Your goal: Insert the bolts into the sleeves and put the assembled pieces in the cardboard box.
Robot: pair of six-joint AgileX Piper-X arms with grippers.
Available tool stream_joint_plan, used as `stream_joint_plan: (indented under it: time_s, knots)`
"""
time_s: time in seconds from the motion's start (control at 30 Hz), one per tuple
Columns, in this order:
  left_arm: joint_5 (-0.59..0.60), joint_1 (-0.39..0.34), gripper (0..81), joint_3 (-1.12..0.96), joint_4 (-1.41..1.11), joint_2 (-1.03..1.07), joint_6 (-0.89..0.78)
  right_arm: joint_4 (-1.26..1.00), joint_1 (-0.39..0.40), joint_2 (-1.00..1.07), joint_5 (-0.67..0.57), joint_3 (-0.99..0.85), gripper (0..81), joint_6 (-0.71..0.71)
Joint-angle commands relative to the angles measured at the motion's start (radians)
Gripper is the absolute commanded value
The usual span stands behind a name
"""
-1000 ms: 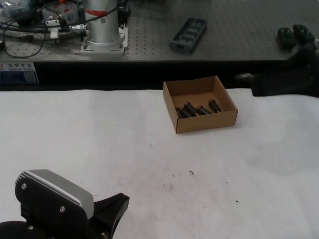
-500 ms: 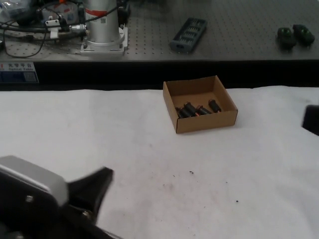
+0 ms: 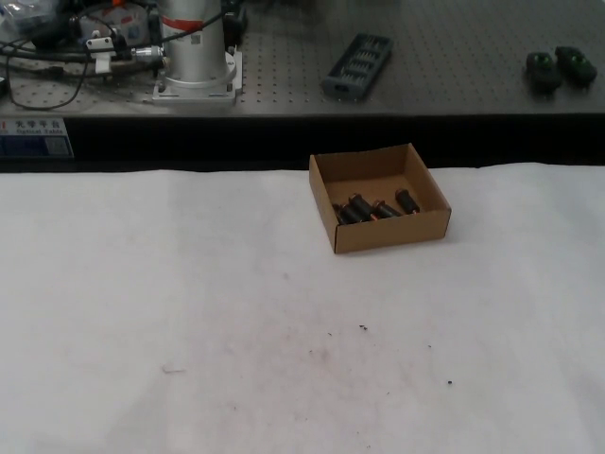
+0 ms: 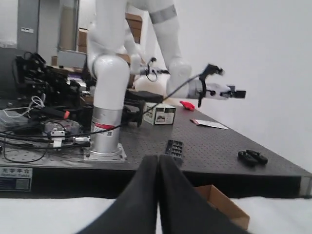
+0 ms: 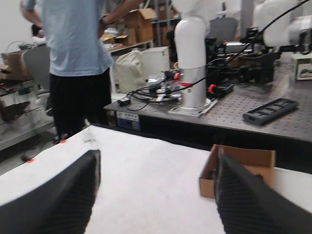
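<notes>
The open cardboard box (image 3: 392, 230) stands on the white cloth toward the back, right of centre, with several black assembled pieces (image 3: 371, 209) lying inside. My left gripper (image 4: 158, 162) is shut, its two dark fingers pressed together with nothing between them, and a corner of the box (image 4: 225, 205) shows just beyond it. My right gripper (image 5: 157, 163) is open, its fingers (image 5: 63, 195) spread wide and empty, and the box (image 5: 220, 178) sits ahead on the cloth, partly hidden behind the right-hand finger.
The white cloth (image 3: 189, 312) covers the bench. Behind it is a dark perforated table with a white robot base (image 3: 194, 47), cables, a black slotted tray (image 3: 357, 61) and two small black parts (image 3: 560, 66).
The arm at the lower left of the high view has pulled back out of sight. The dark arm at the right edge has also withdrawn. The box and its contents have not moved.
</notes>
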Motion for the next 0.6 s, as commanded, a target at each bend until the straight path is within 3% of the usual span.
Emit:
stream_joint_plan:
  time_s: [0.0,0.13,0.2,0.37,0.57]
  knots:
    - [-0.060,-0.001,0.6,-0.003,0.031,-0.058,0.040,-0.029,-0.007,-0.091,0.233,0.056,50.3,0.032]
    - [-0.271,-0.001,0.6,-0.003,0.074,-0.058,0.089,-0.089,-0.007,-0.140,0.321,0.121,50.3,0.034]
    - [-0.304,-0.001,0.6,-0.001,0.081,-0.058,0.089,-0.132,-0.007,-0.147,0.381,0.157,50.3,0.037]
    - [-0.306,-0.001,0.6,-0.001,0.078,-0.058,0.135,-0.176,-0.007,-0.147,0.457,0.220,50.3,0.037]
    - [-0.223,-0.001,0.6,-0.001,0.070,-0.058,0.224,-0.225,-0.007,-0.147,0.493,0.289,50.3,0.030]
